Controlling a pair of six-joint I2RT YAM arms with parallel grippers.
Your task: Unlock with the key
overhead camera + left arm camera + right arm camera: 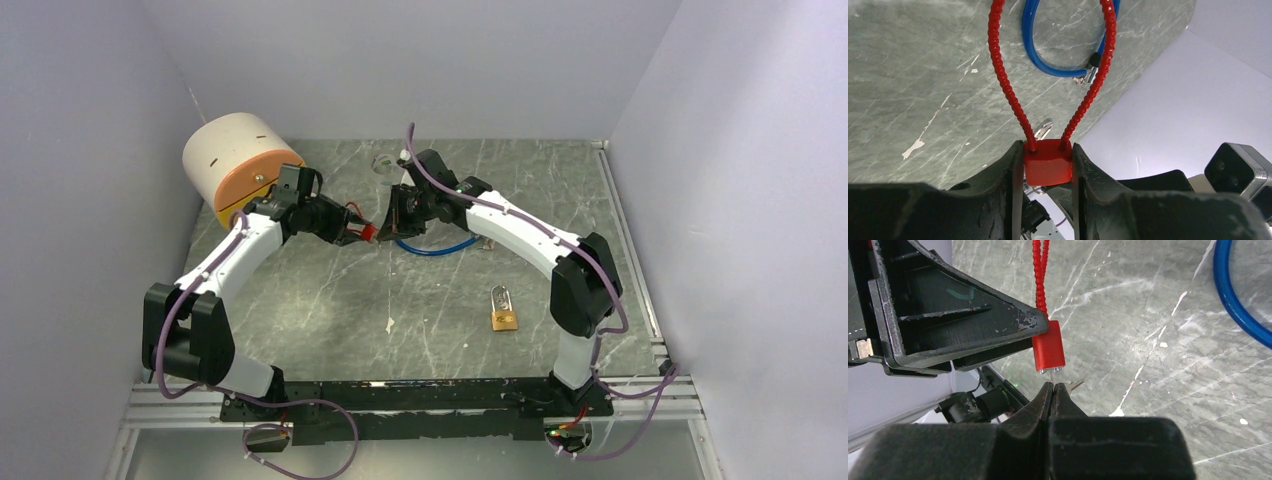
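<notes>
1. Left hand [1048, 150] was narrow, clamped on the red lock [1048, 169], one finger on each side of its body. The lock was held off the desk [400, 330], above its far middle.
2. The lock's red loop [1003, 75] ran out away from the left hand.
3. Right hand [1053, 388] was pinched tight on the key [1053, 375]. The thin shaft ran from the fingertips to the lock's end face. Depth inside: could not tell.
4. The two hands met tip to tip.
5. Blue cable [435, 245] lay on the desk under the hands.
6. Brass padlock [503, 310] lay well apart, nearer the right arm.
7. White-and-orange drum [240, 165] was at far left.
</notes>
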